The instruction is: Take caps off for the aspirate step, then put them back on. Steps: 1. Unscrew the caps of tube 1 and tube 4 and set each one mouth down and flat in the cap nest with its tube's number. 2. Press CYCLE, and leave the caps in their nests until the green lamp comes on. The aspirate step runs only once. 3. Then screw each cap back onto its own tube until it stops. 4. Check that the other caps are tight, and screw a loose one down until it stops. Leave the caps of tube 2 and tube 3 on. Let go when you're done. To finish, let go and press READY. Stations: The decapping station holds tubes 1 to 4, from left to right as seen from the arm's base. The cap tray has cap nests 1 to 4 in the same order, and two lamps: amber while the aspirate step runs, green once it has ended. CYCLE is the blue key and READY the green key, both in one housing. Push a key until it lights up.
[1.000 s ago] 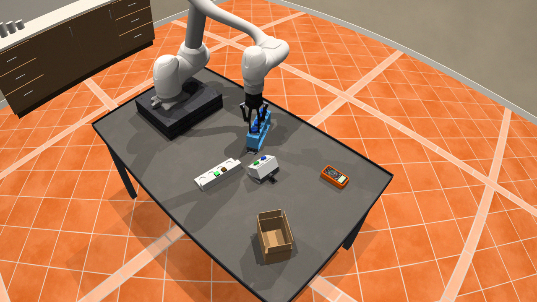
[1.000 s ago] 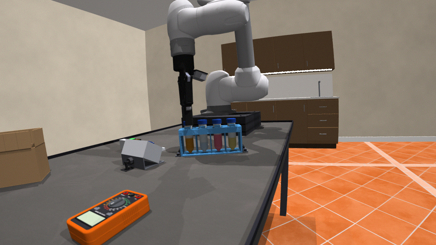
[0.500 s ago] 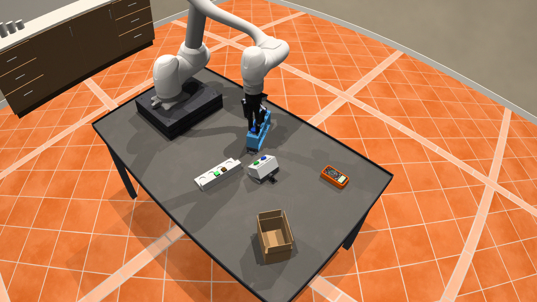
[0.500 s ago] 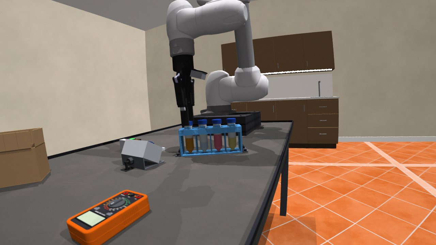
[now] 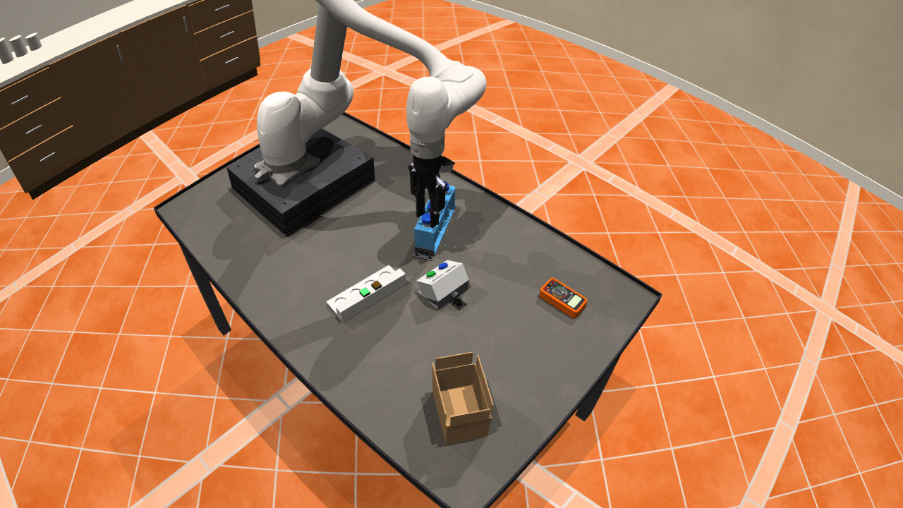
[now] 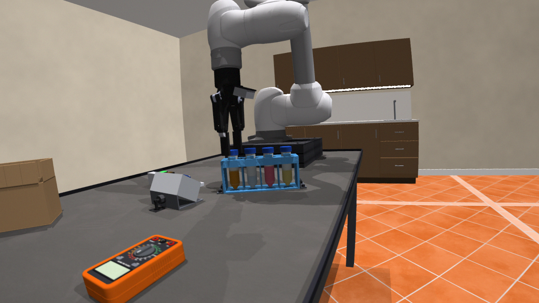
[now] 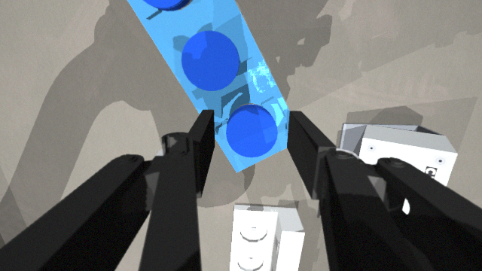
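Observation:
The blue tube rack holds four tubes, each with a blue cap on, as the exterior view shows. My gripper is open and hangs upright over the rack's end nearest the key housing. Its fingers stand on either side of the end tube's cap, with a gap on each side. That tube holds amber liquid. The white cap tray has empty nests and its green lamp is lit. The key housing carries the blue key and the green key.
An orange multimeter lies toward the table's right end. An open cardboard box stands near the front edge. The arm's black base plinth sits at the back left, behind the rack.

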Robot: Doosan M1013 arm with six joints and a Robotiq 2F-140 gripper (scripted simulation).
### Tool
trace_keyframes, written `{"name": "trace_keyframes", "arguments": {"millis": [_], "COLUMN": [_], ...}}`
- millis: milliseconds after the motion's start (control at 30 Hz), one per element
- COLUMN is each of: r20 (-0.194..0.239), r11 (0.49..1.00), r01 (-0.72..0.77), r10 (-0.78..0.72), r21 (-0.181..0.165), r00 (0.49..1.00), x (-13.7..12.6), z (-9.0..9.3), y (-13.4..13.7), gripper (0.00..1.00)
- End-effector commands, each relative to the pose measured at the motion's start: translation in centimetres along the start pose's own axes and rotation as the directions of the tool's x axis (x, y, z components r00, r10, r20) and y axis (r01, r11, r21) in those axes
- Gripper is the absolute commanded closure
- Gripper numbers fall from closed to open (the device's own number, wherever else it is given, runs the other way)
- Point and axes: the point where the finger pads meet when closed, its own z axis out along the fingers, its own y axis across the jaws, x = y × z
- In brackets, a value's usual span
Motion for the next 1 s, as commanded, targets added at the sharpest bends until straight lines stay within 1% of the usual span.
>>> {"name": "trace_keyframes", "arguments": {"millis": [0,133,200,267,300,333,400,467,533,600,633,800,833,967], "r20": [-0.001,-0.001,0.000,0.000,0.000,0.000,0.001,0.002,0.002,0.002,0.000,0.000,0.000,0.001], "r11": [1.000,1.000,0.986,0.949,0.934,0.910,0.847,0.773,0.687,0.687,0.614,0.614,0.614,0.615], "r01": [0.000,0.000,0.166,0.316,0.358,0.414,0.531,0.635,0.727,0.727,0.789,0.789,0.789,0.789], "r10": [0.000,0.000,-0.166,-0.316,-0.358,-0.414,-0.531,-0.635,-0.727,-0.727,-0.789,-0.789,-0.789,-0.789], "r21": [-0.001,-0.001,-0.001,-0.001,-0.001,-0.001,-0.001,-0.001,0.000,0.000,-0.001,-0.001,-0.001,-0.001], "r00": [1.000,1.000,0.986,0.949,0.934,0.910,0.847,0.773,0.687,0.687,0.614,0.614,0.614,0.615], "x": [0.02,0.02,0.02,0.02,0.02,0.02,0.02,0.02,0.02,0.02,0.02,0.03,0.03,0.03], "z": [-0.06,-0.06,-0.11,-0.11,-0.11,-0.11,-0.11,-0.11,-0.11,-0.11,-0.11,-0.11,-0.11,-0.12], "y": [0.04,0.04,0.04,0.04,0.04,0.04,0.04,0.04,0.04,0.04,0.04,0.04,0.04,0.03], "gripper": [0.59,0.59,0.59,0.59,0.59,0.59,0.59,0.59,0.59,0.59,0.59,0.59,0.70,0.70]}}
